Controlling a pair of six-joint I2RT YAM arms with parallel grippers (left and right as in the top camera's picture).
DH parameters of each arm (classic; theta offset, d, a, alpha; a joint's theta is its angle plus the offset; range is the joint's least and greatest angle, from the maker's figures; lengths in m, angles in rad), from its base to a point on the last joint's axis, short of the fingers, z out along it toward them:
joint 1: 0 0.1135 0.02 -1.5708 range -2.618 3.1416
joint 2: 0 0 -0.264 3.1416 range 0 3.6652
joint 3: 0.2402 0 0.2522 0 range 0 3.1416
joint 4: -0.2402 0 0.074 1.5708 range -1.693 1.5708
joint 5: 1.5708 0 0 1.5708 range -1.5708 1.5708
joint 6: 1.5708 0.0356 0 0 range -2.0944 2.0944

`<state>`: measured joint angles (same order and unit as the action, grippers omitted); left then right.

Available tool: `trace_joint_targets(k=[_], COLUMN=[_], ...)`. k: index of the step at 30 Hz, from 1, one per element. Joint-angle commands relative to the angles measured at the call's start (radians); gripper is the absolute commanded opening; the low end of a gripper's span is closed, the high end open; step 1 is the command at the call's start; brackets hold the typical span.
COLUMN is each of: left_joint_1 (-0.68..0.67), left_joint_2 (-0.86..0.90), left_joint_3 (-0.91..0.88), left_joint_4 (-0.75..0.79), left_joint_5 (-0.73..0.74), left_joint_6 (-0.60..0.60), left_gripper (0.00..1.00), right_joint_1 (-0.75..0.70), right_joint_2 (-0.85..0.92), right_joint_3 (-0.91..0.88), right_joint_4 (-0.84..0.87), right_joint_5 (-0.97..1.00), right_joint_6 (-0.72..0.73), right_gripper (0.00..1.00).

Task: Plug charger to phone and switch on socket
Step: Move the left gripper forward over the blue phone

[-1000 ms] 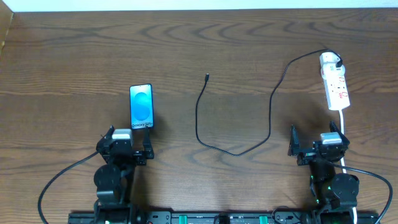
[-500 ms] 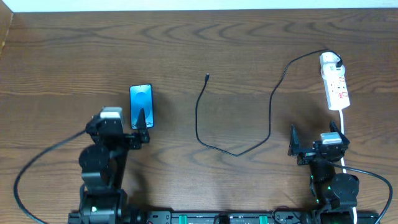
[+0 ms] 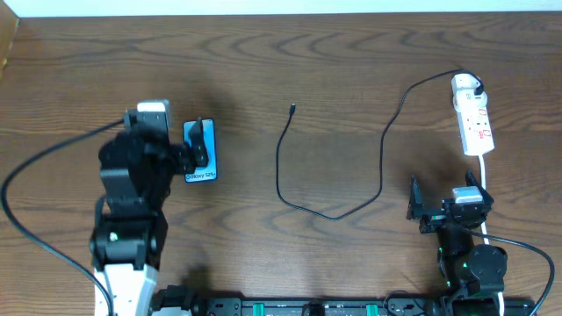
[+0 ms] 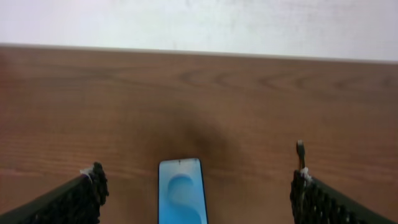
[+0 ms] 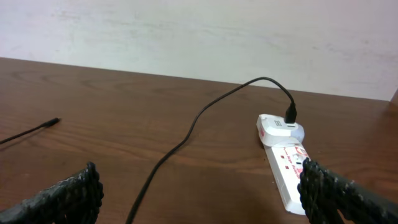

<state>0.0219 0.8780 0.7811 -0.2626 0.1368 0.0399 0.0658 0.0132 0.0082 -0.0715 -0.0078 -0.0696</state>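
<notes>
Wooden table [image 3: 351, 53] is carrying the phone [image 4: 181, 193] at nine o'clock, under the spread left end effector [image 4: 199, 179]. The right end effector [image 5: 200, 171] is sitting spread at five o'clock. The charger [image 3: 381, 158], likely limp and light, is trailing from centre to the socket [image 3: 474, 123]; pinching just behind its tip is looking wisest.

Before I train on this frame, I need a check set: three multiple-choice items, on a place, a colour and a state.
1. The charger has its free tip: A on the table between phone and socket; B plugged into the phone; C off the table's edge.
2. The socket is: A black; B white; C blue.
3. The left gripper is: A shut on the phone; B shut on the charger; C open over the phone.
A, the tip rests on the bare table; B, the socket shows white; C, its jaws stand wide apart.
</notes>
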Motion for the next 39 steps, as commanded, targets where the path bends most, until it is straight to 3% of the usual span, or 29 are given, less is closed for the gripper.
trace_joint_targets(k=[1, 11, 21, 39], left_joint_1=[-0.005, -0.005, -0.005, -0.008], left_joint_2=[0.085, 0.313, 0.631, 0.825], left_joint_3=[0.152, 0.453, 0.766, 0.759], left_joint_4=[-0.085, -0.319, -0.658, -0.668], left_joint_5=[0.013, 0.013, 0.035, 0.035], left_joint_6=[-0.012, -0.011, -0.011, -0.011], left_gripper=[0.95, 0.95, 0.95, 0.95], right_joint_1=[-0.006, -0.006, -0.006, -0.006], right_joint_2=[-0.002, -0.002, -0.002, -0.002], right_joint_3=[-0.003, -0.003, -0.003, -0.003], right_joint_4=[-0.003, -0.003, -0.003, -0.003], right_joint_5=[-0.006, -0.006, -0.006, -0.006], right_joint_6=[0.009, 0.009, 0.010, 0.010], right_gripper=[0.99, 0.99, 0.99, 0.99])
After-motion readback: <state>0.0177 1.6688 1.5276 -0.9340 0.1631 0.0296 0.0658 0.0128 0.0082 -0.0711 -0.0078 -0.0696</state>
